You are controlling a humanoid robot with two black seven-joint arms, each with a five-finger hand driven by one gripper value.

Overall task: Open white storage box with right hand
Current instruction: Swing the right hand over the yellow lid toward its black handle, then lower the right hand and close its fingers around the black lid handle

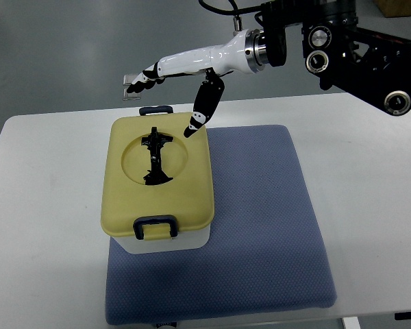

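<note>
A white storage box (pixel 166 241) with a pale yellow lid (pixel 157 175) stands on the left part of a blue-grey mat (pixel 260 219). The lid has a round recess with a black folding handle (pixel 155 157) lying in it. Dark blue latches sit at the near end (pixel 155 227) and the far end (pixel 155 110). My right hand (pixel 171 82) reaches in from the upper right and hovers above the box's far edge. Its fingers (pixel 144 79) are stretched out to the left, holding nothing. The thumb (pixel 202 113) points down with its tip just over the lid's far right corner.
The mat lies on a white table (pixel 41 205) whose far edge runs just behind the box. A small grey object (pixel 132 88) shows on the floor beyond the hand. The black arm (pixel 356 55) fills the upper right corner.
</note>
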